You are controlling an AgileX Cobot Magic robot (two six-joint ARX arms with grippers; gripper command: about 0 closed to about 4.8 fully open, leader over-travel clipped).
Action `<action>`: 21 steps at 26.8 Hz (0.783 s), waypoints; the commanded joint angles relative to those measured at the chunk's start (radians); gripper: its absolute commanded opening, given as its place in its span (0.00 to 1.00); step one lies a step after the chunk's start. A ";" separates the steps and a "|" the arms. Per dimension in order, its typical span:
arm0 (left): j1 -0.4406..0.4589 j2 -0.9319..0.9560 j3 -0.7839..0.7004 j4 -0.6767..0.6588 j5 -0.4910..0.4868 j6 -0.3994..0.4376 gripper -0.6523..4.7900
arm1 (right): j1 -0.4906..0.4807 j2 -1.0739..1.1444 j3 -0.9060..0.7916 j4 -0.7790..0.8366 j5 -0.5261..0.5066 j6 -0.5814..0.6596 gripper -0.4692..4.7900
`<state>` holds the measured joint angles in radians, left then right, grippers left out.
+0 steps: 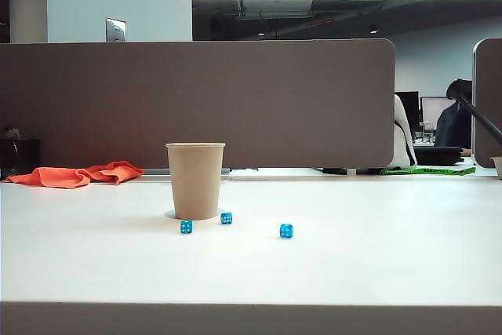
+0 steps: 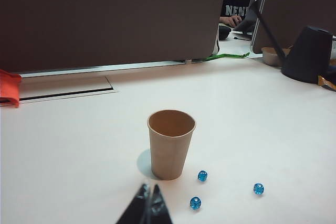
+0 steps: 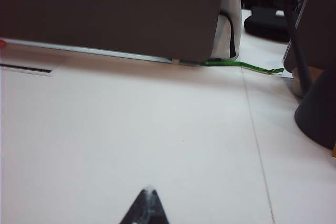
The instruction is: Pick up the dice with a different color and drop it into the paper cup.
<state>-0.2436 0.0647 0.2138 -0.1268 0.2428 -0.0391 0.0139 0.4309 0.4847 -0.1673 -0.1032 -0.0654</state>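
On the far left of the exterior view an orange cloth lay crumpled at the back of the white table, just in front of the long grey partition. Left of the middle stood the paper cup, upright with its mouth open, and the left wrist view looked down at its rim and dim inside; nothing could be made out within it from that angle. Three blue dice sat on the table near the cup's foot: the first blue die just in front of the base, the second blue die close beside the base on the right, and the third blue die further right, apart from the other two. The same three showed in the left wrist view near the cup. The orange die could not be seen anywhere on the table in any view. The left gripper appeared only in its own wrist view, its dark fingertips drawn together to a point with nothing between them, hovering over the table on the near side of the cup. The right gripper likewise showed only in its wrist view, clenched and empty, over a bare stretch of table away from the cup. At the far right a black cone-shaped object stood beyond the table seam.
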 commanded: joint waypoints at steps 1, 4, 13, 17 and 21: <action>0.001 0.000 0.005 0.015 0.001 -0.003 0.11 | -0.007 -0.121 -0.058 0.005 -0.009 0.031 0.09; 0.001 0.000 0.005 0.016 0.004 -0.003 0.11 | -0.007 -0.187 -0.095 -0.011 -0.008 0.054 0.09; 0.001 0.000 0.005 0.017 0.004 -0.003 0.11 | -0.008 -0.334 -0.190 0.002 0.043 0.121 0.09; 0.001 0.000 0.005 0.017 0.004 -0.003 0.11 | -0.007 -0.387 -0.221 -0.004 0.045 0.122 0.09; 0.001 0.000 0.005 0.017 0.004 -0.003 0.11 | -0.007 -0.433 -0.260 -0.009 0.035 0.122 0.09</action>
<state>-0.2432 0.0643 0.2138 -0.1261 0.2424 -0.0399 0.0067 -0.0059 0.2295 -0.1806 -0.0650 0.0528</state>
